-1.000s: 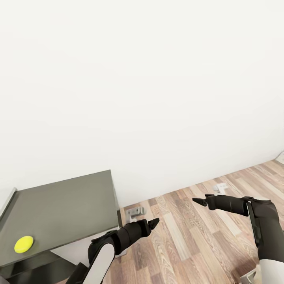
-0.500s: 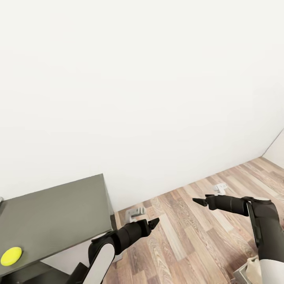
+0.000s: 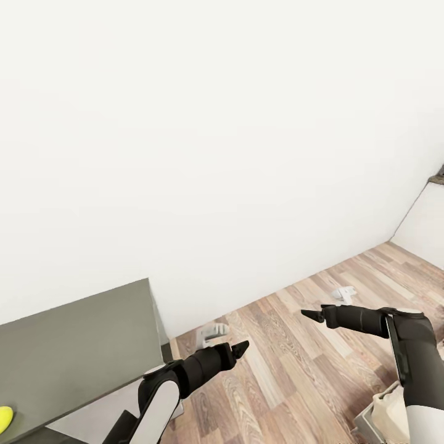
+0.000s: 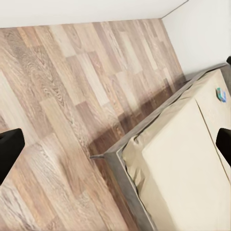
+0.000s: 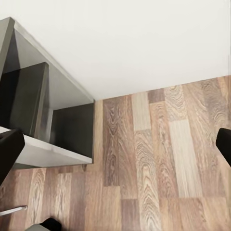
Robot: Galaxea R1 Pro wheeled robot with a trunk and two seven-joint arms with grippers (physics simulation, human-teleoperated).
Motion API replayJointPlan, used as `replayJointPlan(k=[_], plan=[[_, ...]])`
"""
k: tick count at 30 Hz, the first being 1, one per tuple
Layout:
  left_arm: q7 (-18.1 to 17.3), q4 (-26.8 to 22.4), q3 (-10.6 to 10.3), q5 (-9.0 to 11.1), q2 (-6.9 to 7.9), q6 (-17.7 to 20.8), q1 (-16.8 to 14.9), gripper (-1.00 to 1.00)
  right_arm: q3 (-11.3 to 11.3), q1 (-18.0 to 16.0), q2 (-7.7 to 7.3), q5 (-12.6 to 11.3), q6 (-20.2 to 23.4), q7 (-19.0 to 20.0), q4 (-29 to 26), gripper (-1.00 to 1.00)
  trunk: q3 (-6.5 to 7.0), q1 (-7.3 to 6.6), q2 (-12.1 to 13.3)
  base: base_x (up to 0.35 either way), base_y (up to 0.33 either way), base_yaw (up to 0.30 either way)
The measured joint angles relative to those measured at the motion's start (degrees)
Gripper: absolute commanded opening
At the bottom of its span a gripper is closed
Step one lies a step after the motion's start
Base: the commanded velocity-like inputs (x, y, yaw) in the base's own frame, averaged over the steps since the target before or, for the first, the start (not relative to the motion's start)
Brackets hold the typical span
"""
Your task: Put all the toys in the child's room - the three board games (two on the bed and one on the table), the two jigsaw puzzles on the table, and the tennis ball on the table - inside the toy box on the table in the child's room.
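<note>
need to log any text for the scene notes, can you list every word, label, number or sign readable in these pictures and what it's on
No readable text in any view.
Small teal and blue item on the beige mattress: may carry print, too small and blurred to read.
Yellow tennis ball at the edge of the grey table: no marking legible.
White wall, wood plank floor, grey shelf unit: no writing.
</note>
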Motion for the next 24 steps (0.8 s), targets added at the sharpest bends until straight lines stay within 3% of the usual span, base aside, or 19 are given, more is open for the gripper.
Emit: replayJointPlan(k=[24], plan=[[0.07, 0.0, 0.0, 0.06, 0.0, 0.0, 0.0, 1.0, -0.07, -0.05, 0.0, 0.09, 0.07, 0.0, 0.0, 1.0, 1.96, 0.0, 0.0, 0.0, 0.0, -0.157]])
